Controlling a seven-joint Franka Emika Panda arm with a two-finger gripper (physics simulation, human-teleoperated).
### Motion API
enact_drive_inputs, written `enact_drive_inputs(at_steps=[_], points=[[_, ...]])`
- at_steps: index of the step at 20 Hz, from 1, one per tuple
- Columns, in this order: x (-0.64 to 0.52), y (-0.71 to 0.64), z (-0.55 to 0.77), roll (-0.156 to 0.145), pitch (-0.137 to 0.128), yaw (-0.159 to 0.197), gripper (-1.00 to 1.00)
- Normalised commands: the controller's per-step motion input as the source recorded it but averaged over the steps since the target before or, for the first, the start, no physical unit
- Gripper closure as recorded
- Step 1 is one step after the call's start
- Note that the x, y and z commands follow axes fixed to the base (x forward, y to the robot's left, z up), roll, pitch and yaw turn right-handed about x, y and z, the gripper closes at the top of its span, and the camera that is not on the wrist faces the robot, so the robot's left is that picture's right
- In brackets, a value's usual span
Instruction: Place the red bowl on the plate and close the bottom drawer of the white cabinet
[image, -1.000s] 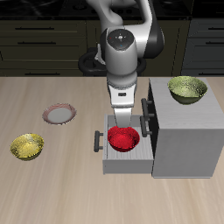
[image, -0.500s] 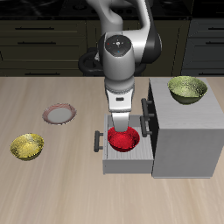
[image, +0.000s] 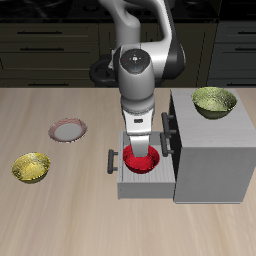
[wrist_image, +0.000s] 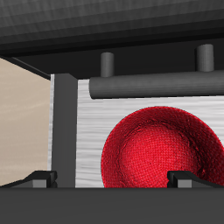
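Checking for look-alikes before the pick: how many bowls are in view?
3: the red bowl in the open bottom drawer, one yellow-green bowl on the white cabinet, another yellow-green bowl on the table.

1. No text, label, brand, number or sign can be read in either view.
2. The white cabinet (image: 212, 150), its bottom drawer (image: 140, 185) and the red bowl (image: 141, 160) all show plain, unmarked surfaces.
3. The robot arm's grey housing (image: 138, 70) in the upper middle of the exterior view carries no legible marking.
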Motion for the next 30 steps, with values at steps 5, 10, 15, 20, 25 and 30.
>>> enact_drive_inputs(at_steps=[5, 10, 15, 20, 25, 30], points=[[-0.02, 0.03, -0.22, -0.001, 0.027, -0.018, -1.0], [-0.04, -0.03, -0.16, -0.032, 0.024, -0.05, -1.0], [-0.08, -0.03, -0.17, -0.025, 0.041, -0.022, -1.0], [-0.04, -0.09, -0.03, -0.009, 0.004, 0.001, -1.0], [-0.02, -0.08, -0.19, -0.01, 0.021, 0.0, -1.0], [0.02, -0.05, -0.2, -0.008, 0.031, -0.02, -1.0]])
